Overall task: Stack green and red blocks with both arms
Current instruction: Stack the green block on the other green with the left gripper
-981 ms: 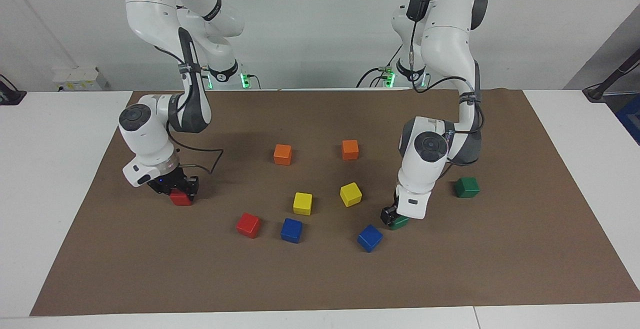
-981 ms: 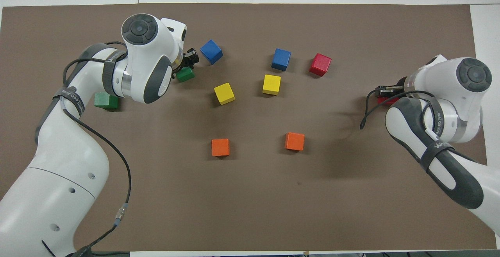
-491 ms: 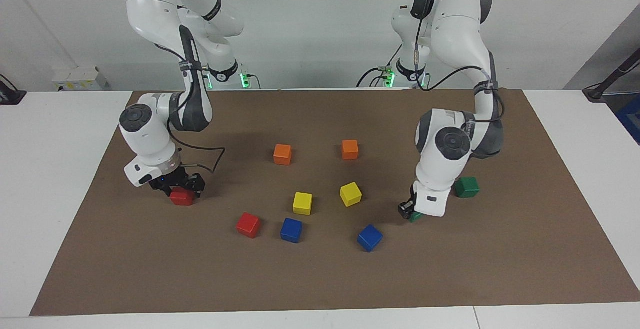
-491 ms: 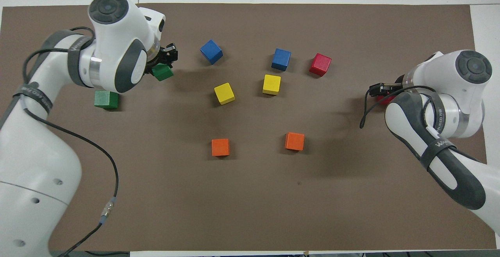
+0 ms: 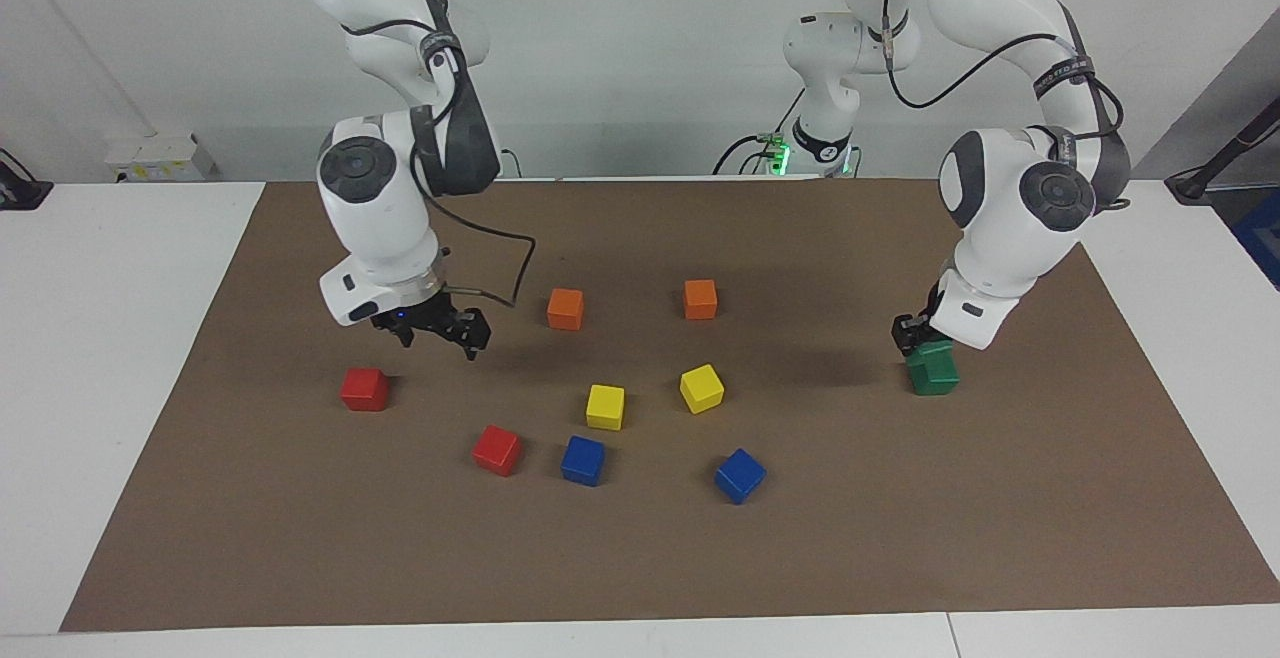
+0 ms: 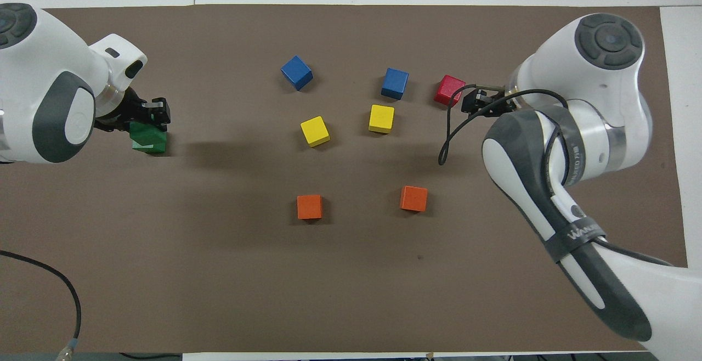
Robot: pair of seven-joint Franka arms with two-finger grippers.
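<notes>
While neither colour is fully stacked yet, the green pair looks close. The left gripper (image 5: 918,336) sits at the left arm's end of the brown mat (image 5: 640,558), directly over the resting green block (image 5: 933,375). It is clamped on the carried green block (image 6: 143,129), which shows in the overhead view as a slightly turned cube above the other. In the facing view the two greens merge into one shape, so it is hard to say whether the upper one is already seated or just above — probably still held clear of the lower one. What is left there, by this reading, is to lower the block onto the other, let go and lift clear.

The red pair is not begun as a stack. The right gripper (image 5: 436,330) hangs in the air with its fingers spread and nothing between them, over bare mat above the two reds. One red block (image 5: 363,388) lies alone toward the right arm's end of the table; the second red block (image 5: 497,450) lies apart from it, farther from the robots and just beside a blue block (image 5: 583,460). Both rest flat on the mat — one must be picked up and set on the other.

The yellow blocks (image 5: 605,406), orange blocks (image 5: 565,308) and the other blue cube lie mid-mat, apart from both grippers.
</notes>
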